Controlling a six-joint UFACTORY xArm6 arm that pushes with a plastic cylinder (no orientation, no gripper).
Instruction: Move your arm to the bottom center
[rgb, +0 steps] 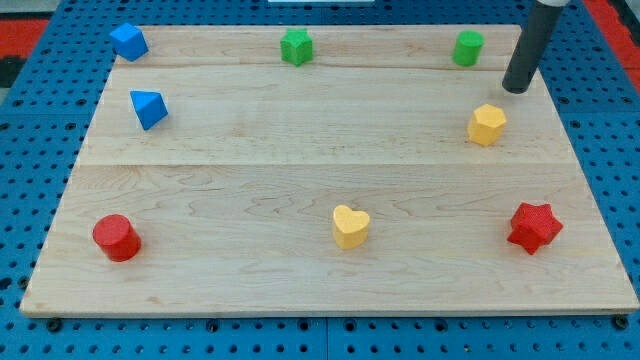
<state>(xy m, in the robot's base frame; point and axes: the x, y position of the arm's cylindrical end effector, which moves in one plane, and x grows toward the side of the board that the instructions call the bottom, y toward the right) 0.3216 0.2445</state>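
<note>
My tip (517, 90) is at the end of a dark rod coming down from the view's top right. It rests on the wooden board (300, 150) near the right edge. It stands just right of the green cylinder (467, 48) and just above the yellow hexagon block (487, 125), touching neither. The yellow heart (350, 227) lies near the view's bottom centre, far from the tip.
A red star (533, 227) sits at the bottom right and a red cylinder (117, 238) at the bottom left. A blue block (129, 42) and a blue wedge-like block (148, 108) are at the top left. A green block (296, 47) is at the top centre.
</note>
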